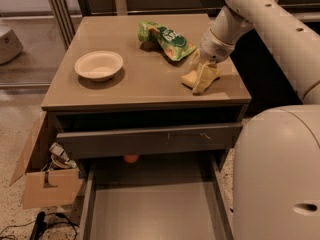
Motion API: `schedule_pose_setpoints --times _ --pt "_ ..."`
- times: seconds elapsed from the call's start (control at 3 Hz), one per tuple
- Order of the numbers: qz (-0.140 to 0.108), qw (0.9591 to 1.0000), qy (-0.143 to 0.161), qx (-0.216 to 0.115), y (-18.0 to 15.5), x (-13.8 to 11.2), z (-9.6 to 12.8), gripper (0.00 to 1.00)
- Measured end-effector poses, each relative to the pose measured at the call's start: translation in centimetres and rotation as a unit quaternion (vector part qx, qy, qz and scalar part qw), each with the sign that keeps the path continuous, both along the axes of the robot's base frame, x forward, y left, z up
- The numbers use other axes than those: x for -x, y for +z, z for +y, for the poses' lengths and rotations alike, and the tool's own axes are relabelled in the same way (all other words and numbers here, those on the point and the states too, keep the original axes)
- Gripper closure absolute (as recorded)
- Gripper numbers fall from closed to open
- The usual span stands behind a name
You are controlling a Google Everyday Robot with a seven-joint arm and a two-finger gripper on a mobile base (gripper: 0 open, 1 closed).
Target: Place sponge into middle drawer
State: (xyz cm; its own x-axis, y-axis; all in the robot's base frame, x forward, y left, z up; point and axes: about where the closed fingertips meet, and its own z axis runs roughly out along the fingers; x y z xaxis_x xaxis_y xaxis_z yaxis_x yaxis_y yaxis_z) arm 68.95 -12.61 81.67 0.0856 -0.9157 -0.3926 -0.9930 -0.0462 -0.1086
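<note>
The gripper (204, 63) sits on top of the sponge (201, 79), right of centre in the frame, near the tabletop's (140, 86) right edge. Whether it has clamped the sponge cannot be told. The middle drawer (155, 211) stands open at bottom centre, below and left of the sponge. The carry likely runs down-frame past the table's front edge.

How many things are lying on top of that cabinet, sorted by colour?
White: 1, the bowl
Green: 1, the snack bag
Yellow: 1, the sponge, with the robot's gripper right over it
Total: 3
</note>
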Motion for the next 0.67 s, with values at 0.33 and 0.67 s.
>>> schedule_pose_setpoints --times 0.33,0.67 --pt "0.0 1.0 0.0 0.0 0.1 0.0 0.0 1.0" --pt "-0.007 1.0 0.0 0.0 1.7 0.6 -0.3 1.0"
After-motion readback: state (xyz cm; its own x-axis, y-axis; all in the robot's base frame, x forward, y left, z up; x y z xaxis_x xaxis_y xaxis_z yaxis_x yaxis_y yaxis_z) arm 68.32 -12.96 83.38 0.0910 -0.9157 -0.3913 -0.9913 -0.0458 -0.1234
